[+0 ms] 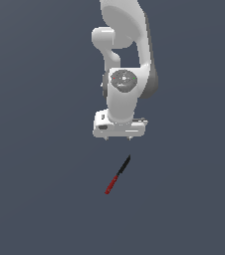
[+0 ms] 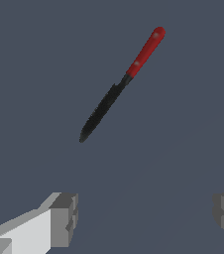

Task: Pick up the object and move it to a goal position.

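Lying flat: knife point(image 1: 117, 175) on plain grey surface point(image 1: 35, 199) (featureless) | tool point(image 2: 146, 218) spread wide, holding nothing

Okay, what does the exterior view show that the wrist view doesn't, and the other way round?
Only the exterior view shows the white arm and the whole end effector hanging above the knife, apart from it. Only the wrist view shows the two fingertips spread wide with nothing between them, and the blade's rough edge. Both show the knife, red handle and black blade, lying on the plain dark floor.
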You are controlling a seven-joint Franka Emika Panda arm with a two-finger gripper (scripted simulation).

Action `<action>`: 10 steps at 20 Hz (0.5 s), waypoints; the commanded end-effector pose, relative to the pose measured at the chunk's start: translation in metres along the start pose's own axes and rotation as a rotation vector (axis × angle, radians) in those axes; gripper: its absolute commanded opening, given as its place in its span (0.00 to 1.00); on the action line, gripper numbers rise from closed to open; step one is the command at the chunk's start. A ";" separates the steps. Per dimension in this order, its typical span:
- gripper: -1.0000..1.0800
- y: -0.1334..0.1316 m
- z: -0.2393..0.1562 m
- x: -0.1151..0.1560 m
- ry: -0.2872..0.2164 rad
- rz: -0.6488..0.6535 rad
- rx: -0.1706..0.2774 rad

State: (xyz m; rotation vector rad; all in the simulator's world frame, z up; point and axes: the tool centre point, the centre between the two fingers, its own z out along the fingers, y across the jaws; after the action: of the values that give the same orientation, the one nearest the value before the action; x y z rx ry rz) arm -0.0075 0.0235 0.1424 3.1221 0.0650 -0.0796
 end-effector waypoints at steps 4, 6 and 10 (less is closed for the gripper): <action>0.96 0.000 0.007 0.013 0.004 0.068 0.005; 0.96 -0.001 0.010 0.019 0.006 0.104 0.007; 0.96 -0.001 0.020 0.035 0.012 0.194 0.012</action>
State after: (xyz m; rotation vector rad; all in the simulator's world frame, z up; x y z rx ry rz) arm 0.0209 0.0251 0.1250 3.1244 -0.1840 -0.0616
